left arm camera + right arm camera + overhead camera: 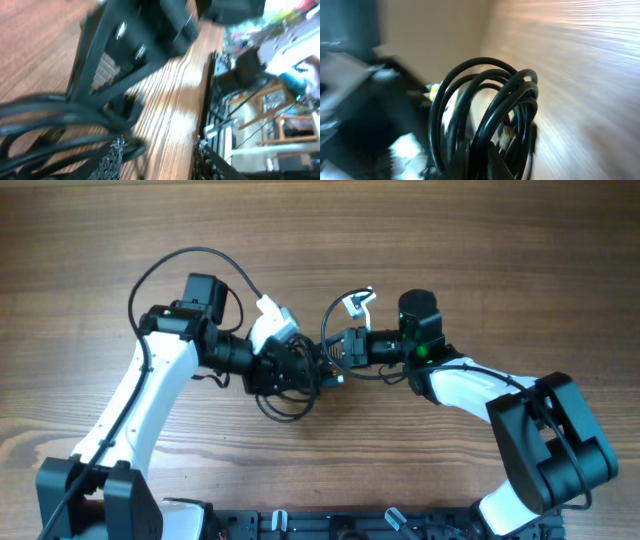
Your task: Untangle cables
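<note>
The cables (288, 398) are a bunch of thin black loops at the table's middle, between my two grippers. In the overhead view my left gripper (300, 368) sits right over the bunch, and my right gripper (333, 350) meets it from the right. In the right wrist view the right gripper (479, 156) is shut on several cable loops (485, 100) that rise in arcs above its fingers. In the left wrist view the left gripper (157, 150) is open with bare wood between its fingers. Blurred cable strands (45, 117) cross by its left finger.
The wooden table (480, 260) spreads all round. A black rail (330, 525) with fittings runs along the near edge. Thicker black arm wires (180, 260) loop over the left arm. A white connector piece (355, 302) sticks up near the right wrist.
</note>
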Tool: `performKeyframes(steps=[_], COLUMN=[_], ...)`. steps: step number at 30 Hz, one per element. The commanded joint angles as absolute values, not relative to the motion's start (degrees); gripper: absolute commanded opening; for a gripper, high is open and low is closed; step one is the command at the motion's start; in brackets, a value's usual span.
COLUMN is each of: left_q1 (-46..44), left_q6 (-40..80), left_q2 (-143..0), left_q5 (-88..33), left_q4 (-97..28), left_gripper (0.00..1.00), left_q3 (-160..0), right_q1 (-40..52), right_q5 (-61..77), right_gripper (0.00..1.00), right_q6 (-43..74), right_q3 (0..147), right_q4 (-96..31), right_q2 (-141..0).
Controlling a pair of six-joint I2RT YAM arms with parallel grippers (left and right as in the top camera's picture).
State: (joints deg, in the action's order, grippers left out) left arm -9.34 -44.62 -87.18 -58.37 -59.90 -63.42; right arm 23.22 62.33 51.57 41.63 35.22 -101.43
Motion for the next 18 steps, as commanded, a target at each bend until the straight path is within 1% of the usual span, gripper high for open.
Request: performKeyframes(steps=[1, 3, 4, 5, 6, 10, 11, 12, 13, 14, 15, 18], left_q1=[-9.1, -9.3, -9.3, -9.3, -9.3, -9.3, -9.3, -9.3, -9.4, -9.7, -10.1, -11.2], left_q6=[-33.5, -27.2, -23.8, -20.5, -16.9, -0.4, 2.9, 8.2, 10.7, 13.3, 14.5, 15.4], left_q2=[-87.1, -87.1, -87.1, -87.1, -87.1, -87.1, -87.1, -87.1, -87.1, -87.1, -87.1, -87.1], left_q5=[-64.2, -64.2, -64.2, -63.8, -62.8, -54.3, -52.2, -49.2, -47.8, -47.0, -47.1, -46.6], left_q4=[-57.3, -55.1, -54.1, -53.2, -52.3, -50.7, -50.7, -50.7, -50.7, -50.7, -50.3, -50.3], left_gripper=[0.43, 0.3, 0.37, 0.56, 0.61, 0.6, 0.63, 0.71, 0.76, 0.86, 1.0, 0.99], left_q3=[-65.0, -65.0, -64.9, -64.9, -64.9, -64.9, -64.9, -64.9, -64.9, -64.9, -64.9, -64.9], right_q1=[23.6, 23.6, 23.6, 23.6, 23.6, 23.6, 23.6, 23.6, 23.6, 23.6, 23.6, 23.6], right_q5=[51.2, 49.5, 48.7, 48.0, 47.2, 44.6, 44.3, 43.9, 43.6, 43.4, 43.2, 43.0], right_gripper=[0.04, 0.04, 0.04, 0.04, 0.04, 0.04, 0.04, 0.04, 0.04, 0.04, 0.04, 0.04], right_q6=[44.6, 43.2, 43.2, 43.2, 43.2, 43.2, 43.2, 42.8, 42.4, 41.9, 41.9, 41.9], right_q3=[41.9, 41.9, 41.9, 41.9, 41.9, 41.9, 41.9, 41.9, 41.9, 41.9, 41.9, 41.9], right_q4=[31.4, 30.0, 29.4, 29.1, 28.9, 27.6, 27.2, 26.5, 26.0, 25.6, 25.3, 25.2], right_q2=[-102.2, -102.2, -102.2, -102.2, -102.2, -102.2, -102.2, -102.2, -102.2, -102.2, -102.2, -102.2])
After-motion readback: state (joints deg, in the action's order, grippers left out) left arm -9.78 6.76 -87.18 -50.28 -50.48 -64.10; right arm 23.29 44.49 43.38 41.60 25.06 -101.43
